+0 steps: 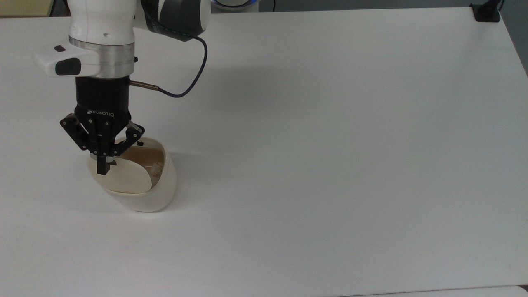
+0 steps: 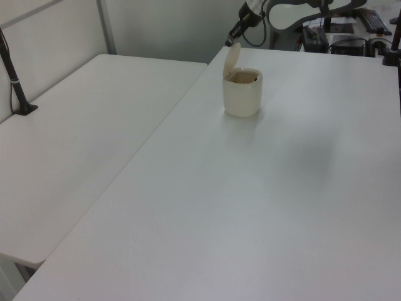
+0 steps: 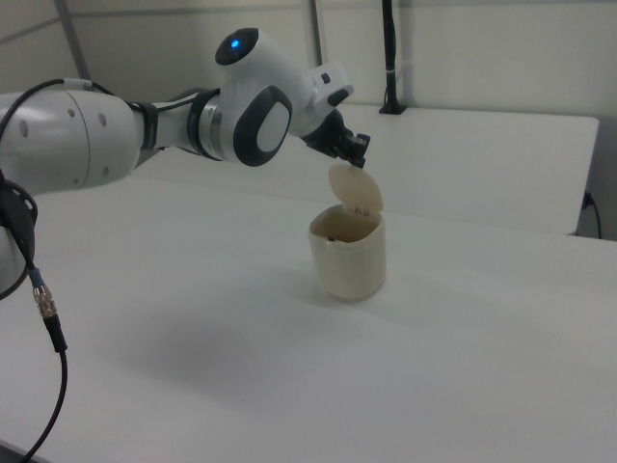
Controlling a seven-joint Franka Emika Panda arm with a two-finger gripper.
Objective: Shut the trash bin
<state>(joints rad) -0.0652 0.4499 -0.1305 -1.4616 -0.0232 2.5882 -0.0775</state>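
The cream trash bin [image 1: 150, 196] stands on the white table at the top view's left, with its lid [image 1: 126, 178] hinged up and the inside open. My gripper [image 1: 101, 169] hangs over the lid's upper edge, fingers shut together with nothing between them. In the right view the gripper [image 3: 359, 160] sits just at the top of the upright lid [image 3: 358, 196] above the bin [image 3: 349, 258]. From the left view, the gripper [image 2: 230, 42] is right above the lid [image 2: 232, 57] of the bin [image 2: 242, 95]. Whether the fingertips touch the lid I cannot tell.
A black clamp [image 1: 486, 13] sits at the table's far corner on the top view's right. A dark cable [image 1: 185, 84] loops from the wrist. A second white table [image 2: 75, 132] with a black post [image 2: 14, 75] lies on the left view's left.
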